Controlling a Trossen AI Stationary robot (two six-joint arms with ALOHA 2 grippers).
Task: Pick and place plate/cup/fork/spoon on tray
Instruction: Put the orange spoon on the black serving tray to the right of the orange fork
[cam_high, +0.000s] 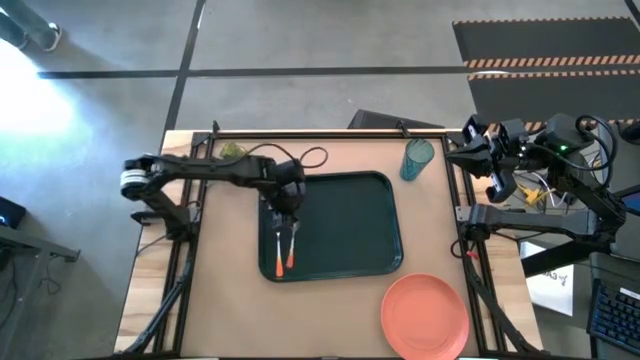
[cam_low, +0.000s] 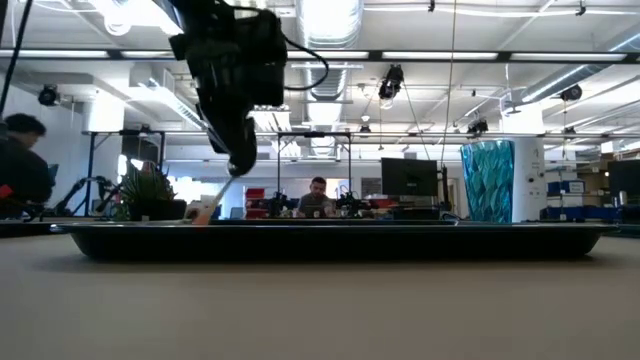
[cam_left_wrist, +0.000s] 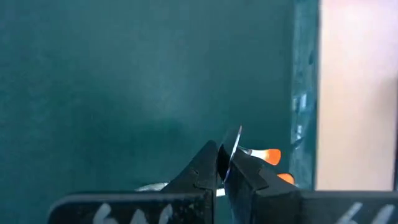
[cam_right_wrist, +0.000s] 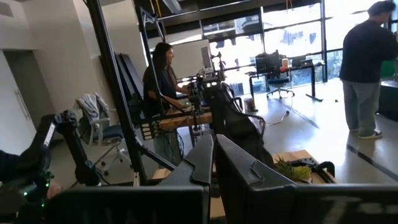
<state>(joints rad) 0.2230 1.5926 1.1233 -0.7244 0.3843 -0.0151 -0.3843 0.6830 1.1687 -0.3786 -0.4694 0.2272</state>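
Pinching a thin silver piece of cutlery edge-on, my left gripper (cam_left_wrist: 224, 163) has its dark fingers nearly closed on it over the tray's left side; I cannot tell whether it is the spoon or the fork. Two orange handles (cam_high: 283, 256) lie close together on the tray (cam_high: 350, 205), near its left rim. The tray is one dark green-black rectangle with rounded corners and a raised rim. One round, flat salmon plate (cam_high: 424, 314) sits on the bare tan table (cam_high: 230, 320) off the tray's front right corner. One translucent teal cup (cam_high: 417, 160) stands beyond the tray's far right corner. My right gripper (cam_high: 466, 148) waits at the table's right edge, fingers close together and empty.
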